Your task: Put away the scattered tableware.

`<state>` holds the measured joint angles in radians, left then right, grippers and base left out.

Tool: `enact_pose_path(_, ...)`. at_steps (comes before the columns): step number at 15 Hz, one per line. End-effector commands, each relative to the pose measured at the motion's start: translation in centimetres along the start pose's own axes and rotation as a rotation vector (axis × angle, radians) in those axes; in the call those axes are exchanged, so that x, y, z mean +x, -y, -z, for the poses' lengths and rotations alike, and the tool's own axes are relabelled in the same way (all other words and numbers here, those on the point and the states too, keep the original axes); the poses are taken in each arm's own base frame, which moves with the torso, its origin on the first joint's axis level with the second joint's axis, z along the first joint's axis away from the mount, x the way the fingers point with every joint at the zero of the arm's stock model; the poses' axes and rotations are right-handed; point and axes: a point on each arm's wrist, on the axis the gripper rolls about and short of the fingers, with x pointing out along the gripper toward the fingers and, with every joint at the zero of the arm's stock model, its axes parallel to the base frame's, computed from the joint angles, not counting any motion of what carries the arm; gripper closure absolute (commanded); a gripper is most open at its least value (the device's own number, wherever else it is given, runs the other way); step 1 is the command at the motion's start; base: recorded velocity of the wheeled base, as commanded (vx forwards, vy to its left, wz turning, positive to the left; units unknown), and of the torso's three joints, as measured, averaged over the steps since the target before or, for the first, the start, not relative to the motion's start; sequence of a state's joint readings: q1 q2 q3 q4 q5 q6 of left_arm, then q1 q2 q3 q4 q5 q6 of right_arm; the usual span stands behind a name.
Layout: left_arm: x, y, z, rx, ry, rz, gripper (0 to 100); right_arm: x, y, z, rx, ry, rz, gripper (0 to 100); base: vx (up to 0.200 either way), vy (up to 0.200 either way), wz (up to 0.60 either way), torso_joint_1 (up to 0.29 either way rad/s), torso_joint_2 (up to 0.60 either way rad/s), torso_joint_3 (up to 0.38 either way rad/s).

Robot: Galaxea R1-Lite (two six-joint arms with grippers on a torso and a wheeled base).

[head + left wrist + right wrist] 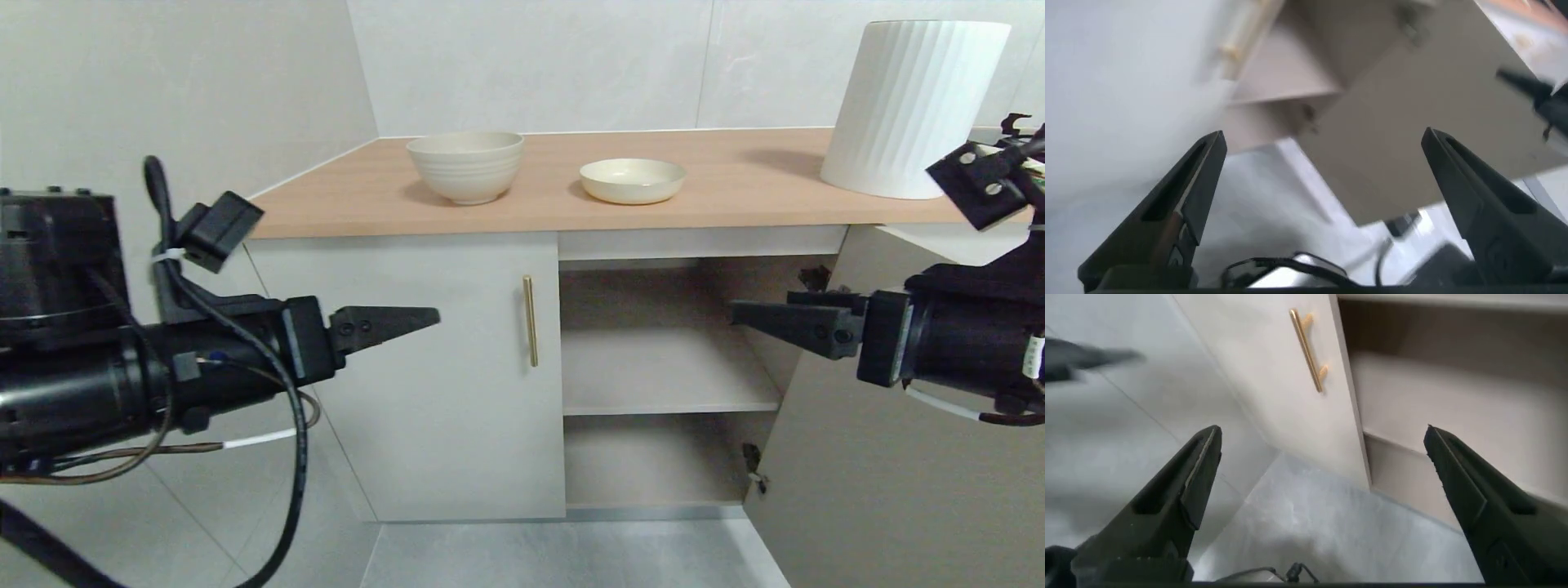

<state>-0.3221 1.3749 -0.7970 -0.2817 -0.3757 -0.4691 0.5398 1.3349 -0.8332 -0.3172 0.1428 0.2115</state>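
A deep beige bowl (pixel 466 166) stands on the wooden countertop (pixel 735 184), left of centre. A shallow cream dish (pixel 633 180) sits just to its right. My left gripper (pixel 429 316) hangs in front of the shut left cabinet door (pixel 441 376), well below the counter, open and holding nothing (pixel 1323 175). My right gripper (pixel 739 312) is level with the open cabinet compartment (pixel 661 367), at its right side, also open with nothing between its fingers (pixel 1323 469).
A tall white ribbed cylinder (pixel 914 106) stands at the counter's right end. The right cabinet door (pixel 865 457) is swung open toward me. The left door carries a brass handle (pixel 530 320) (pixel 1309 349). Inside are two bare shelves (pixel 653 384). Grey floor lies below.
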Motion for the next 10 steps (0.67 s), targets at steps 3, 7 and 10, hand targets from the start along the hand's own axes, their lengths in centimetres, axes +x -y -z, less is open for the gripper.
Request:
enact_pose_path(3,-4.8,0.8,-0.7,0.028,0.113,-0.025,0,0.9,0.1,0.6,0.007,-0.036,0.006,0,0.000,0.000,0.00,0.000,0.00,0.000)
enact_pose_path(7,-5.0,0.9,-0.6,0.080,0.117,-0.028,0,0.7,-0.1,0.4,0.007,-0.023,-0.006,0,0.000,0.000,0.00,0.000,0.00,0.000)
enact_pose_path(10,-4.9,0.9,-0.7,0.102,0.118,-0.028,0,0.7,-0.3,0.3,0.009,-0.017,-0.013,0,0.067,0.000,0.00,0.001,0.00,0.001)
